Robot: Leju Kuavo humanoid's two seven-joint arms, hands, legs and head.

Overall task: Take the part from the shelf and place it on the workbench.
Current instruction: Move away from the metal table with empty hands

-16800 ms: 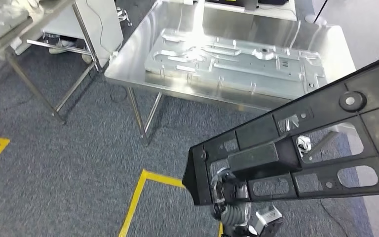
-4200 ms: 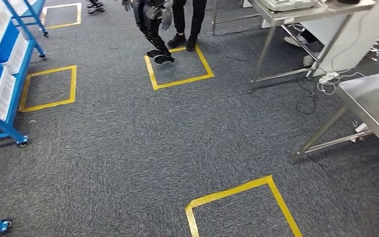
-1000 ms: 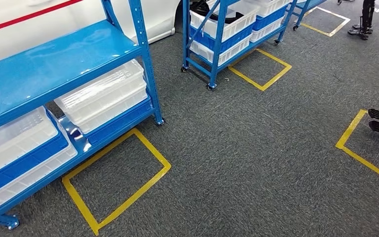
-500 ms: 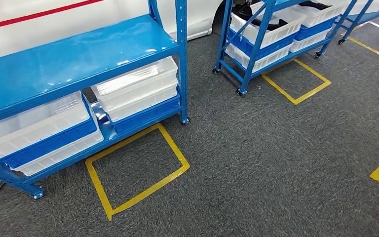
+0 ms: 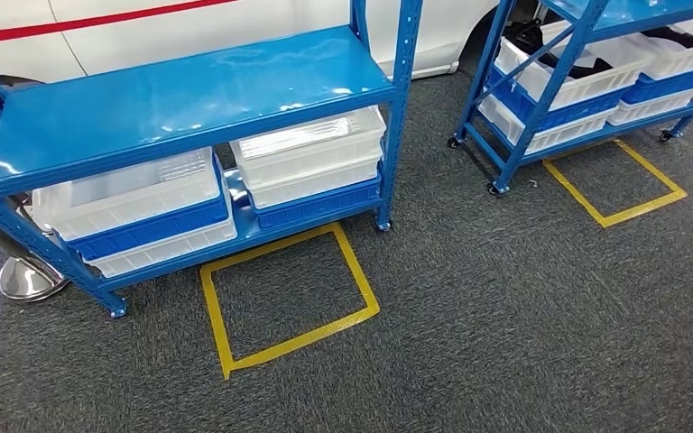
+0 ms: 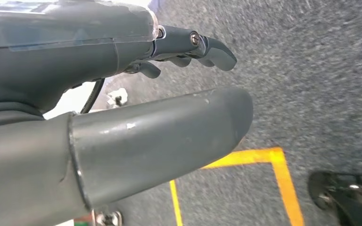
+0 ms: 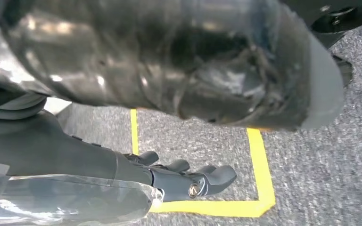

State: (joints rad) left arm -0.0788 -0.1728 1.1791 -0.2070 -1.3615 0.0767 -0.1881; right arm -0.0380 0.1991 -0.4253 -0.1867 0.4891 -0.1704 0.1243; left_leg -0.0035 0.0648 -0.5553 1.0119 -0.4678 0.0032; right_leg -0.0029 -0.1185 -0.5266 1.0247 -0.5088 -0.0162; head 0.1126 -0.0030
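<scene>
Two blue shelves (image 5: 189, 99), upper left and upper right (image 5: 586, 36); four white bins (image 5: 311, 153) under the left one. Left hand (image 6: 136, 94) and right hand (image 7: 169, 117) empty, fingers apart. Dark parts (image 5: 559, 56) in upper-right bin.

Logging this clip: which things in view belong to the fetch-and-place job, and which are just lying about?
Job:
near blue shelf
white bins on its lower level
far blue shelf, bins holding dark items
left hand, holding nothing
right hand, holding nothing

Lying about:
yellow floor square
chrome post base
white car body
</scene>
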